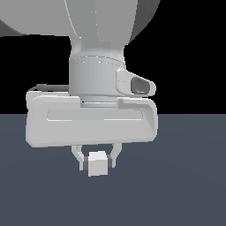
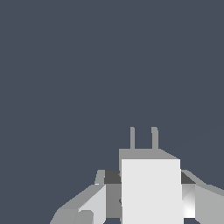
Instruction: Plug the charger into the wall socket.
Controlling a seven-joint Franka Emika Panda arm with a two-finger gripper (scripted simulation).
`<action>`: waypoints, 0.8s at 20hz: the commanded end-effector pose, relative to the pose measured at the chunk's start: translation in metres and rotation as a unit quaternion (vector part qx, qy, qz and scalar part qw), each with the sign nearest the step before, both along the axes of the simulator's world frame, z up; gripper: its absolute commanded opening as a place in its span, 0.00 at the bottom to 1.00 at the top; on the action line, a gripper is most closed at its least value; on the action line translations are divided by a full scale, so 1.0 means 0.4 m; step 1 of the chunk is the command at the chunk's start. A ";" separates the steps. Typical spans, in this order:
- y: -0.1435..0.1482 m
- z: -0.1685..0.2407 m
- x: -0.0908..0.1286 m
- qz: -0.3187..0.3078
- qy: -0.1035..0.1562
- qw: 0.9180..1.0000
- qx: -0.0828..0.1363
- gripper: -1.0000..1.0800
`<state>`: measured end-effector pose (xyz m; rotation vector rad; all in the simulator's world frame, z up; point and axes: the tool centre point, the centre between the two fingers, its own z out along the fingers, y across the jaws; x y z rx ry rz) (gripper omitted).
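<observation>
1. Between your fingers, the charger (image 1: 97,163) sits clamped in the gripper (image 1: 97,161), over the dark floor (image 1: 185,185).
2. Its two prongs (image 2: 143,138) jut out ahead in the wrist view.
3. Grasp looks done, I'd say.
4. No wall socket shows in either view, so finding it, aligning and inserting all remain.

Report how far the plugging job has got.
Done: the gripper has the charger clamped between its fingers, and the wrist view shows its two prongs pointing away from the hand. In hand: carrying it above the floor. Left: the wall socket is in neither view, so reaching it and inserting remain.
</observation>
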<state>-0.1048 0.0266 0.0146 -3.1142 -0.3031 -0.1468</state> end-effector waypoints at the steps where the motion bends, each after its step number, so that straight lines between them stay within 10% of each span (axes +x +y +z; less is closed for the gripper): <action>1: -0.008 0.011 0.010 -0.004 -0.001 1.000 0.000 0.00; 16: -0.138 0.178 0.158 -0.062 -0.001 0.998 0.001 0.00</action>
